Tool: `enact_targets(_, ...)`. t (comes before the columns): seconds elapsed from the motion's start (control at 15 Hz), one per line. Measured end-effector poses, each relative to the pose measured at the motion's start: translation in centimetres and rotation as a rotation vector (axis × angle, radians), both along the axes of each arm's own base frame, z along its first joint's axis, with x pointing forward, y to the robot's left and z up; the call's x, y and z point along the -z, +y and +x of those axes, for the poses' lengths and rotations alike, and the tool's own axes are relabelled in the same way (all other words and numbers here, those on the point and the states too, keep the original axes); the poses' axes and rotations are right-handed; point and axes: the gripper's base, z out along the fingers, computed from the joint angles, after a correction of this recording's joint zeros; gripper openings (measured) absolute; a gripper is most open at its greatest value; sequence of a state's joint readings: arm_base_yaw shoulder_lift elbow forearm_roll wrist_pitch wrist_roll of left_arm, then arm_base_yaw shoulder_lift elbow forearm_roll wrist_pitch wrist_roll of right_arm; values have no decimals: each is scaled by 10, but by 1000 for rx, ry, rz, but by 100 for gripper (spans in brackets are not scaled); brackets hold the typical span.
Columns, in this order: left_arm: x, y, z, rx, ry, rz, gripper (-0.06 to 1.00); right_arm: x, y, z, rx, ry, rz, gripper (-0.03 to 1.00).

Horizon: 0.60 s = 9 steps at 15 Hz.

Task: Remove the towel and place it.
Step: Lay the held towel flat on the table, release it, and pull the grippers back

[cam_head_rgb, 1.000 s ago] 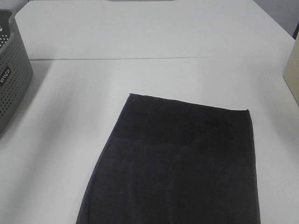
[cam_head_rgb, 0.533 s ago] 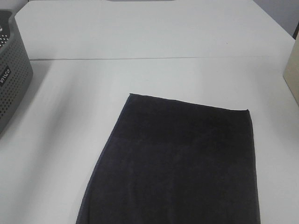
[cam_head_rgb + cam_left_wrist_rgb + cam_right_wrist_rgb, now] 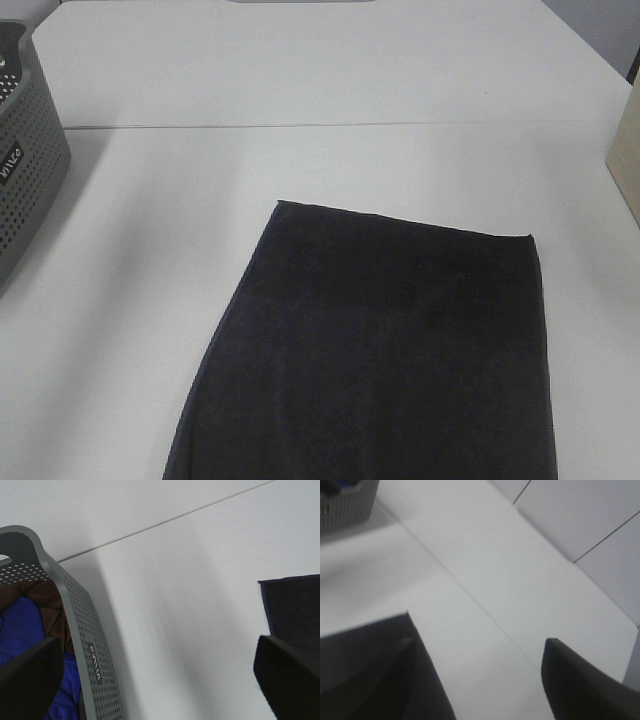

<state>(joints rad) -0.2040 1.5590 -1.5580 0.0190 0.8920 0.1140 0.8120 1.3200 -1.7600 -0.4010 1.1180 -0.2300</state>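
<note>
The towel (image 3: 380, 350), a very dark charcoal cloth, lies flat on the white table (image 3: 300, 70), running from the middle down past the near edge of the exterior high view. Neither gripper shows in that view. In the left wrist view my left gripper (image 3: 155, 647) is open and empty above bare table, between the grey perforated basket (image 3: 85, 625) and a corner of the towel (image 3: 295, 605). My right gripper (image 3: 479, 645) is open too, hanging over the towel's far corner (image 3: 360, 650); one finger blends into the dark cloth.
The grey basket (image 3: 25, 170) stands at the table's left edge and holds blue cloth (image 3: 20, 625) and brown cloth (image 3: 47, 600). A tan box-like object (image 3: 628, 150) sits at the right edge. A seam (image 3: 300, 126) crosses the table behind the towel.
</note>
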Motion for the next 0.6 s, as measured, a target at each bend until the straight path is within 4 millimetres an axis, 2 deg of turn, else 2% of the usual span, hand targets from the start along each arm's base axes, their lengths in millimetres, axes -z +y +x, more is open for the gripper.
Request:
enact_targets(0.07, 1, 0, -1, 0, 12, 3, 98, 5, 4, 9, 10, 35, -83, 68)
enact_targets(0.2, 2, 0, -2, 2, 31, 8, 98, 19, 4, 37, 84, 101, -115, 68)
enact_targets(0.33, 3, 1, -3, 1, 40, 10, 98, 36, -21, 71, 212, 226, -53, 68)
enact_targets(0.4, 3, 1, -3, 1, 43, 10, 98, 39, -32, 79, 252, 252, -27, 68)
enact_targets(0.47, 3, 0, -3, 7, 47, 6, 98, 50, -60, 100, 333, 354, 101, 68)
enact_targets(0.53, 5, -1, -2, 11, 52, 1, 98, 53, -71, 106, 359, 386, 152, 68)
enact_targets(0.6, 8, -3, 0, 28, 65, -6, 98, 57, -90, 117, 398, 434, 243, 68)
